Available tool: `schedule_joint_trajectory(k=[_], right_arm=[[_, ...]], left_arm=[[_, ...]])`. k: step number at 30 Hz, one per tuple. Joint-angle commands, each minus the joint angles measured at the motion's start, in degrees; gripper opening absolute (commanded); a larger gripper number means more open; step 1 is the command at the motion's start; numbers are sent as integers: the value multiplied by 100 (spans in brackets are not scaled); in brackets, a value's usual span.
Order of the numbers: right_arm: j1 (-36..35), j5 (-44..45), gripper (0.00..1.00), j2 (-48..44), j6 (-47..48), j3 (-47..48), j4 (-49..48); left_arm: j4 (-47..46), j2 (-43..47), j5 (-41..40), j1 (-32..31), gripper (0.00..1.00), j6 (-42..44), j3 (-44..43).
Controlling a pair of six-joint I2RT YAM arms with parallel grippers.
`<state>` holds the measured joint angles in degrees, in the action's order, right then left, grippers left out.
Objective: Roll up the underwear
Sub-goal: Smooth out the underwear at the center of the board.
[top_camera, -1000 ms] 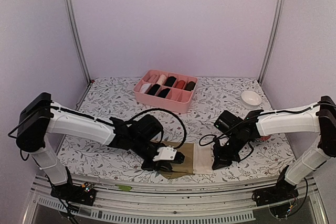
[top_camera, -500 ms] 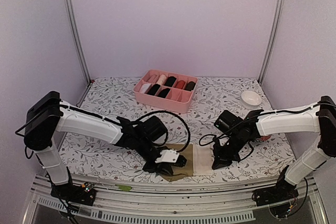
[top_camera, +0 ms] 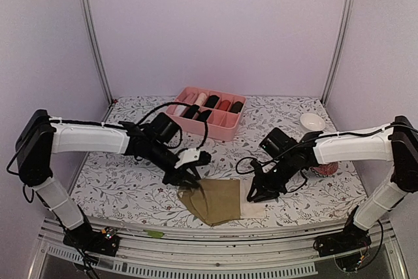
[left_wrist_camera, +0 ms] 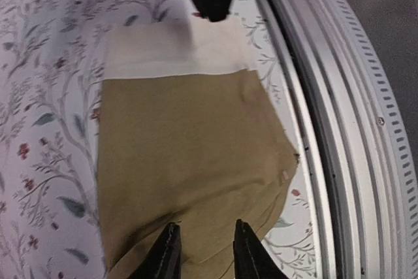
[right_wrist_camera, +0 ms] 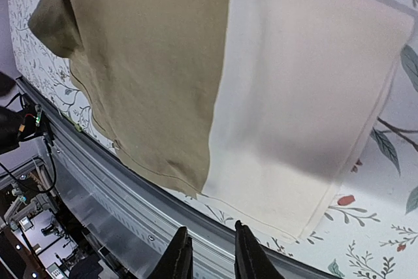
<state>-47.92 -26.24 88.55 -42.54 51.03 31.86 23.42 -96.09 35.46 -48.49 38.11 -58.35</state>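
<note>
The pink divided box [top_camera: 199,127] at the back of the table holds rolled pieces in white, pink, black and orange-red. The olive-brown underwear [top_camera: 219,200] lies near the front edge, with its cream waistband [top_camera: 251,204] to the right. The left gripper [left_wrist_camera: 204,246] and right gripper [right_wrist_camera: 210,253] hover over it, fingers slightly parted and grasping nothing.

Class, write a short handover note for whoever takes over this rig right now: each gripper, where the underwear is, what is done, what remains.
Left gripper: open, empty, over the brown end of the olive-brown underwear.
Right gripper: open, empty, at the cream waistband end.
Underwear: lying near the front edge of the table, between the two grippers.
Done: garment laid out, brown end still creased.
Left: no roll started yet; roll it up.
</note>
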Motion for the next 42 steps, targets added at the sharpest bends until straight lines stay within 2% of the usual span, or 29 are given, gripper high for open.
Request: schedule_joint_trajectory(k=[1, 5, 9, 12, 14, 17, 24, 28, 32, 35, 38, 42], right_arm=[[27, -357, 25, 523, 334, 452, -548], [-34, -552, 25, 961, 651, 968, -735], [-218, -709, 25, 1325, 912, 1524, -920], [-392, -684, 25, 1666, 1160, 1951, -881], [-474, -618, 25, 1910, 1265, 2266, -832], [-510, -502, 26, 2261, 1318, 2783, -859], [-556, -414, 37, 3062, 1369, 3827, -1081], [-641, -295, 43, 3288, 1378, 4022, -1370], [-722, -43, 45, 3589, 1400, 4411, -1051], [-824, 120, 46, 3753, 1467, 4570, -873], [-857, 106, 44, 3884, 1427, 4632, -901], [-890, 26, 42, 4127, 1384, 4864, -836]], left_arm=[[-155, 288, -458, 840, 29, -769, 95], [-244, 137, -370, 1525, 29, -1217, 166], [-123, -88, 267, 2172, 29, -1635, 162], [-93, -102, 870, 2419, 27, -1828, 304], [-147, -66, 1187, 2429, 24, -1922, 498], [-536, 7, 1234, 2372, 24, -2241, 795], [-590, -318, 1827, 2439, 24, -3243, 813], [-1036, -252, 1615, 2448, 22, -4198, 1079], [-1403, -22, 1364, 2431, 17, -4747, 1465], [-1598, 130, 1233, 2447, 24, -4861, 1692], [-1778, 139, 1936, 2487, 29, -4862, 1791], [-2156, 186, 2308, 2438, 35, -5205, 1979]])
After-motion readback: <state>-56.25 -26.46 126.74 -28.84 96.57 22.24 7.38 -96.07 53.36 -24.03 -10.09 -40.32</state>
